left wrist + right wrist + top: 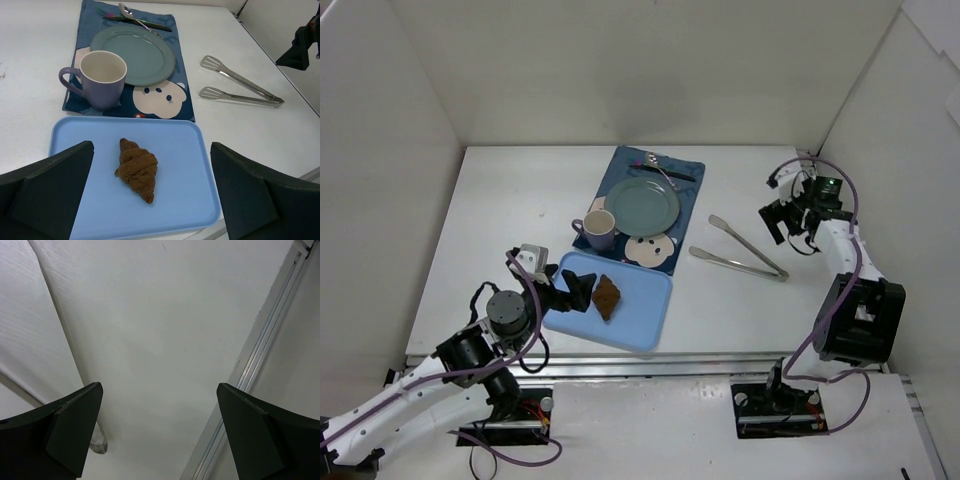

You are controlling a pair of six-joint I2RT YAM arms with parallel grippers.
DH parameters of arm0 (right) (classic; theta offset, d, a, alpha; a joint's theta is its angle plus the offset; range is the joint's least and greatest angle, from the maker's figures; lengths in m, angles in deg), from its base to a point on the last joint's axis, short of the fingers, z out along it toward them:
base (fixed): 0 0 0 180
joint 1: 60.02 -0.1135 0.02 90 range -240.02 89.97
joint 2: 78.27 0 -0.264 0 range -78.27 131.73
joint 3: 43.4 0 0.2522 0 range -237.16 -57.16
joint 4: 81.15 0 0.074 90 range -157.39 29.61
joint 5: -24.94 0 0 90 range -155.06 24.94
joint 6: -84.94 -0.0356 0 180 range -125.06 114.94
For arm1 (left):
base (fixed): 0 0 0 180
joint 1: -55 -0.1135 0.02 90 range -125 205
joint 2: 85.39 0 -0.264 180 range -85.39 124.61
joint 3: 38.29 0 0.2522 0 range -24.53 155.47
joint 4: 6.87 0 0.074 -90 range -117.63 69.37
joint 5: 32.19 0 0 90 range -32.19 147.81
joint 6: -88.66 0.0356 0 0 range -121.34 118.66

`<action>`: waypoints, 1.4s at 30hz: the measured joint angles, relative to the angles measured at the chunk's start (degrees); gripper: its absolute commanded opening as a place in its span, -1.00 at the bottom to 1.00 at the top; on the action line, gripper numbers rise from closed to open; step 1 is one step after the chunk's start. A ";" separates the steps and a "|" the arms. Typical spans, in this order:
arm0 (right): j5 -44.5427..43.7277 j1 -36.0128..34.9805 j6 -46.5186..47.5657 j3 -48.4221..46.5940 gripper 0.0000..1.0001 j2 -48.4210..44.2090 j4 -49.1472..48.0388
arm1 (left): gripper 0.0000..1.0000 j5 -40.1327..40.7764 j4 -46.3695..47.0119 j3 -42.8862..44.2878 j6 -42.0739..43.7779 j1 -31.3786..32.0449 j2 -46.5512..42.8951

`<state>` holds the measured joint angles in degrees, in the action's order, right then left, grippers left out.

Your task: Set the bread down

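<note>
The bread (pixel 607 297) is a small dark brown piece lying flat on the light blue tray (pixel 638 325) near the table's front edge. In the left wrist view the bread (pixel 137 169) lies in the middle of the tray (pixel 195 165), ahead of and between the two fingers. My left gripper (pixel 576 292) is open and empty, just left of the bread and low over the tray; its jaws (pixel 152 147) stand wide apart. My right gripper (pixel 790 226) is open and empty at the far right, over bare table (pixel 159 386).
A blue placemat (pixel 685 190) behind the tray holds a green plate (pixel 641 203), a purple mug (pixel 598 228) and a spoon (pixel 658 162), and has a white bear face printed on it. Metal tongs (pixel 740 250) lie between the placemat and the right arm. White walls enclose the table.
</note>
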<state>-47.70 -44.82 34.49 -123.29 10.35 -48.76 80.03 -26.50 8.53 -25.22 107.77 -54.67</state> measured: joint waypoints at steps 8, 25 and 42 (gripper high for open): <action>12.48 4.26 8.22 5.31 0.96 -0.28 1.68 | 0.98 -2.73 -0.28 0.39 -0.37 0.00 2.51; 17.57 -0.87 14.71 4.63 0.95 2.36 8.85 | 0.98 -4.31 -0.33 0.81 -0.35 0.00 3.26; 14.49 -3.21 17.55 1.42 0.95 10.25 11.19 | 0.98 -4.42 -0.35 0.94 -0.35 0.00 3.30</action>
<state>-33.21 -48.04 52.04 -121.87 20.60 -37.57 75.62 -26.85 9.46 -25.57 107.77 -51.37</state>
